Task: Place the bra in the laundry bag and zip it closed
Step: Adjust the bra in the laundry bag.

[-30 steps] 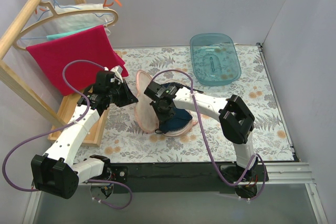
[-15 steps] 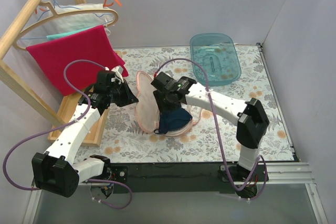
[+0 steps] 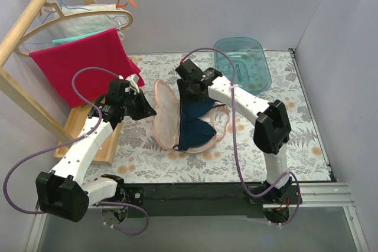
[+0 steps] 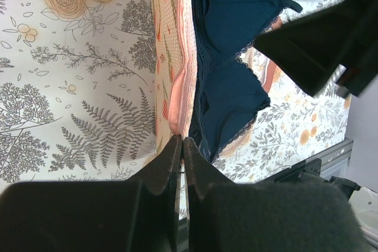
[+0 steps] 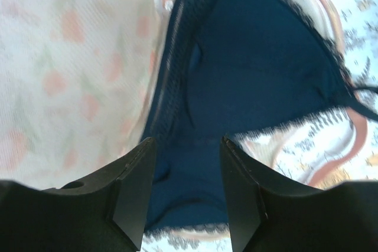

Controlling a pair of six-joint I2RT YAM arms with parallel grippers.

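Since the bra [image 3: 196, 128] lies in the open laundry bag [image 3: 166, 117] just under the right jaws — parted, empty — placing looks done. The left jaws, closed, pinch the bag's flap edge; next, I'd say, fold it over and zip.

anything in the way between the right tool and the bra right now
Nothing visible does. The right tool hangs open directly above the bra, which lies on the lower half of the opened laundry bag. The left tool pinches the bag's raised flap, holding it off to the side.
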